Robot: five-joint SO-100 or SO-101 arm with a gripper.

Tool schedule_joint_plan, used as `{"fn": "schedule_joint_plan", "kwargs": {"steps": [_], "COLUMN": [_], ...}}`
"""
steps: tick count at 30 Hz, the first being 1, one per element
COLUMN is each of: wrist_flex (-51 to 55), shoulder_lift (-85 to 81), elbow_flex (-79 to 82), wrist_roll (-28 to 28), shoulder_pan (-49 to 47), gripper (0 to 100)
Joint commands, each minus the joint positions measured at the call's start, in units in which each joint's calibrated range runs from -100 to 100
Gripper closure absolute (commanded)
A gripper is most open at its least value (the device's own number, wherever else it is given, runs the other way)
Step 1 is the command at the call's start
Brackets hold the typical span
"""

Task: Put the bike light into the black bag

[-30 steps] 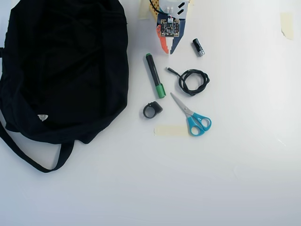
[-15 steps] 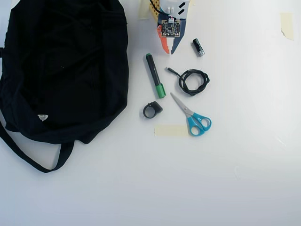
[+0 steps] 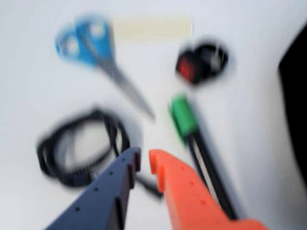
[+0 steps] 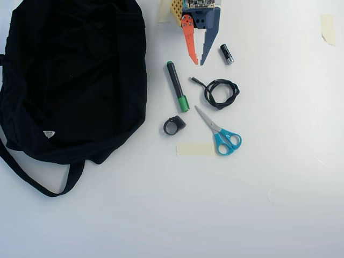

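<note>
- The gripper (image 4: 198,63) is at the top of the overhead view. Its orange and dark blue fingers are spread a little, with nothing between them.
- The bike light (image 4: 174,125) lies on the white table (image 4: 279,161), well away from the gripper. It is just right of the black bag (image 4: 70,80) and not touching it.
- In the wrist view the bike light (image 3: 201,63) is blurry. It looks like it has a red part, but that is hard to tell.
- A pen with a green cap (image 4: 177,86) lies between the gripper and the bike light.
- A coiled black cable (image 4: 219,92) sits right of the pen.
- Blue scissors (image 4: 221,134) lie near the bike light, touching a strip of pale tape (image 4: 194,149).
- A small black tube (image 4: 227,54) lies just right of the gripper.
</note>
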Motion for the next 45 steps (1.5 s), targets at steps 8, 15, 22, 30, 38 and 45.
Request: {"fn": "schedule_joint_plan", "kwargs": {"steps": [8,15,22,30,38,45], "wrist_flex": [-19.26,-22.19,-22.19,-22.11,-22.19,-29.69], "shoulder_lift": [18.50,32.69,47.21,62.31,74.60,78.16], "elbow_flex": [-15.91,-30.65,-47.90,-65.78,-76.38,-74.23], "wrist_roll": [0.36,0.41,0.47,0.52,0.47,3.25], "shoulder_pan": [-0.40,0.05,0.28,1.47,5.96,6.78], "gripper": [98,98,98,98,98,98]}}
